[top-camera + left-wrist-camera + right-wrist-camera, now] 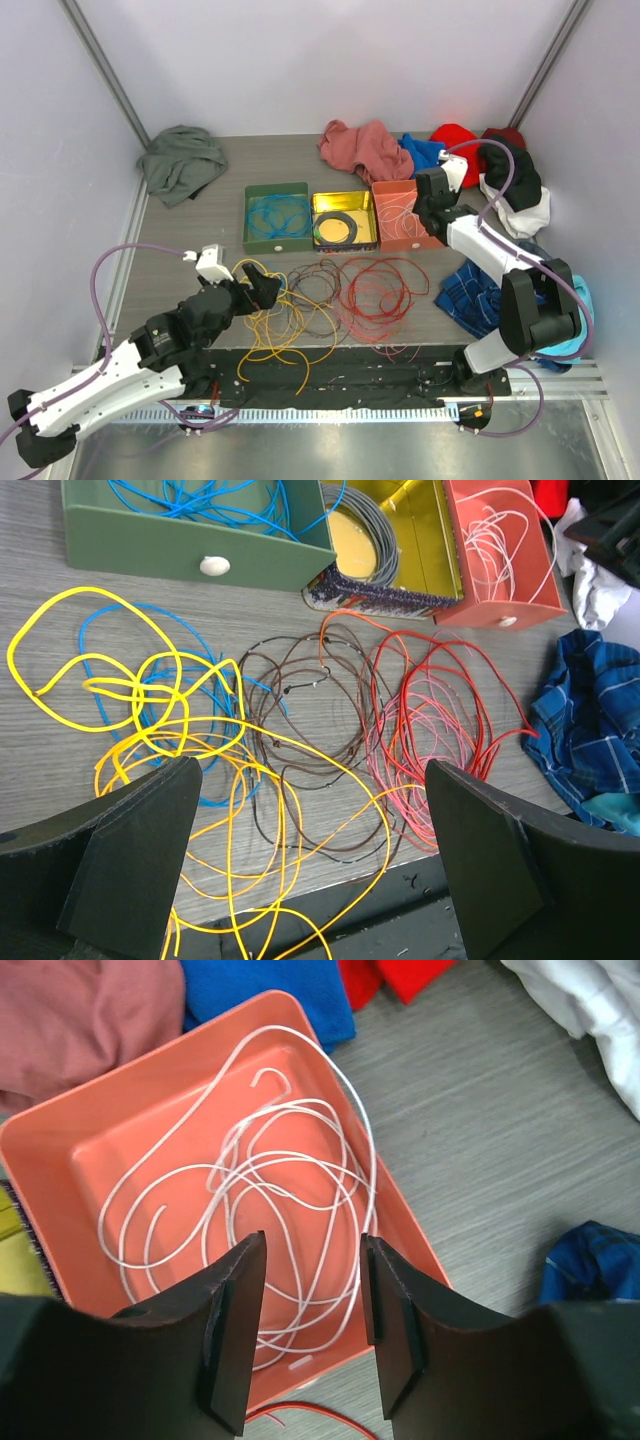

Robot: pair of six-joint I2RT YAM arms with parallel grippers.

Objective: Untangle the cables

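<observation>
The cables lie tangled on the table: yellow (85,665), orange (250,820), dark brown (300,680), red (440,700) and a blue loop (110,615). My left gripper (255,285) hovers over the left edge of the tangle, open wide (312,765), nothing between its fingers. More blue cable fills the green box (275,215). A white cable (290,1175) lies coiled in the salmon box (60,1130). Above that box my right gripper (312,1240) is open and holds nothing; from above it shows at the box's right side (425,205).
A yellow tin (338,225) with a grey coil sits between the two boxes. Clothes ring the back and right: grey (182,160), pink (365,148), blue (425,152), red (455,150), white (520,210), blue plaid (480,290). A black strip (350,380) edges the front.
</observation>
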